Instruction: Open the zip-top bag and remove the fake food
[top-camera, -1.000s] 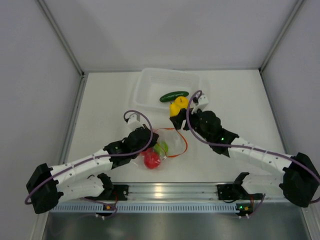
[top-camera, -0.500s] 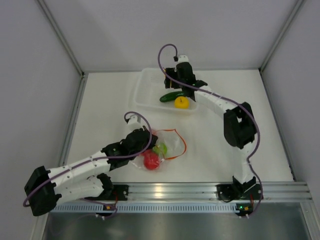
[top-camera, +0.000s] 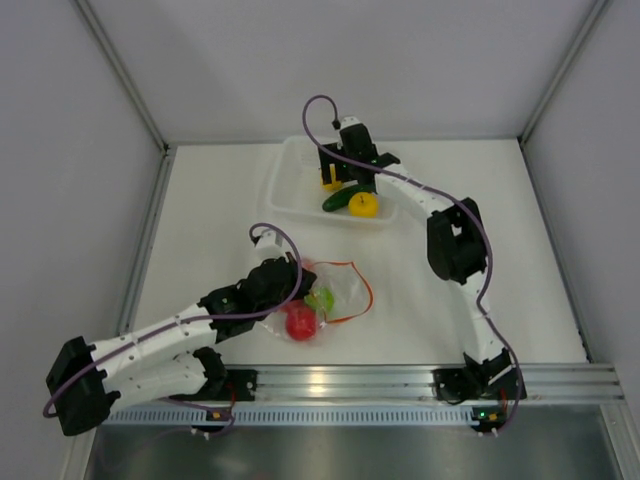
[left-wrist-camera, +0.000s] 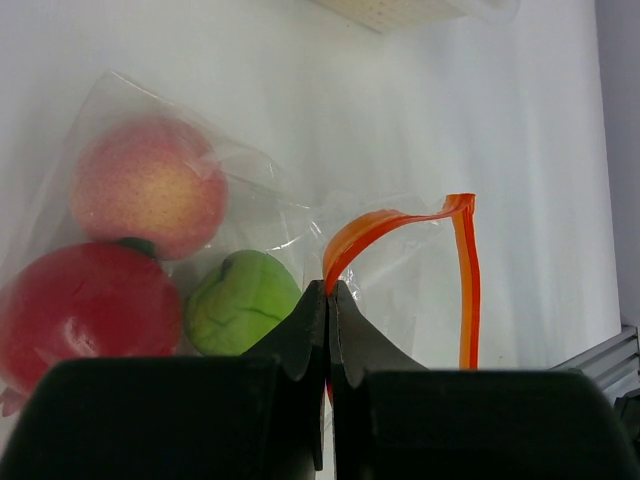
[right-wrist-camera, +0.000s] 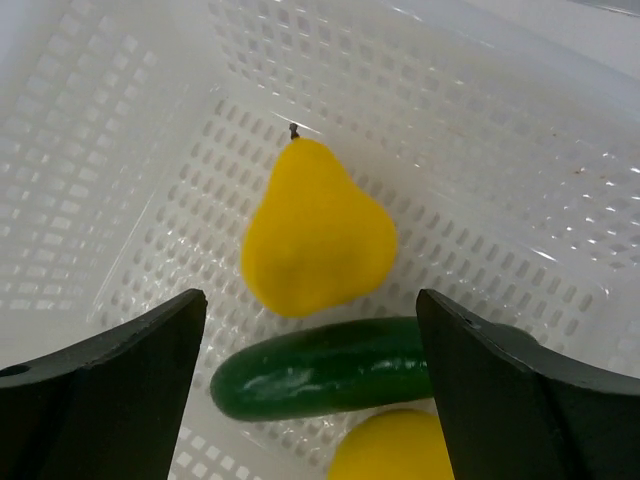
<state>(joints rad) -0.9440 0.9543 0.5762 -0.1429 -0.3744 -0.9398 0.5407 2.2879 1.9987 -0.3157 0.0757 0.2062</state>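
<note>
Three pieces of the fake food (top-camera: 363, 205) are shown out of the zip-top bag (top-camera: 345, 285) and three are shown inside it, so the task is judged to be about half complete. In the right wrist view, a yellow pear (right-wrist-camera: 315, 230), a dark green cucumber (right-wrist-camera: 320, 380) and a round yellow fruit (right-wrist-camera: 390, 445) are seen lying in the white perforated basket (right-wrist-camera: 560, 200), which is placed at the upper centre of the top view. The right end effector (right-wrist-camera: 310, 300) is held above them with its fingers spread wide and nothing between them. In the left wrist view, a pink fruit (left-wrist-camera: 150, 185), a red fruit (left-wrist-camera: 85, 300) and a light-green fruit (left-wrist-camera: 240, 300) are enclosed by clear film at the left of the frame. The bag is laid on the counter (top-camera: 200, 220) at the centre of the top view, with its orange zip strip (left-wrist-camera: 469, 290) arched apart. The left end effector (left-wrist-camera: 328, 295) is closed on that strip. Removal of the three enclosed pieces is left to be done.
</note>
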